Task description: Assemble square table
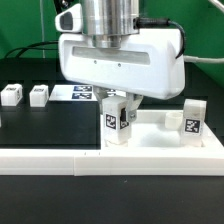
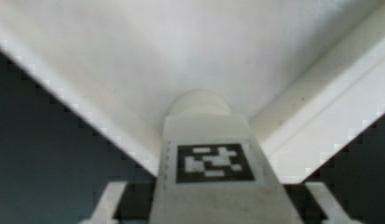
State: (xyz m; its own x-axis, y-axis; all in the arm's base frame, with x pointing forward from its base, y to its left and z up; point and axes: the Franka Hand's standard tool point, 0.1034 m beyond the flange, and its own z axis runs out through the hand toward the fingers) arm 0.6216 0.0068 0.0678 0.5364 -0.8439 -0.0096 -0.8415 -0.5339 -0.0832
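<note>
A leg (image 1: 117, 122) is pinched upright in the jaws of the gripper (image 1: 117, 111), low over the slab (image 1: 156, 138), perhaps already touching it; it should be held vertical and centred on a socket before it is turned; a second leg (image 1: 193, 118) stands near.

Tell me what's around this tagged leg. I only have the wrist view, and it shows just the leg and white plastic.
Observer: The gripper holds that leg upright, with its lower end down at the white tabletop slab.
Operator: Any other leg on the slab?
Observer: Yes, a second leg stands upright at the slab's end toward the exterior view's right.
Operator: Where are the rest?
Observer: Two loose legs sit apart from each other on the black surface, toward the exterior view's left.
</note>
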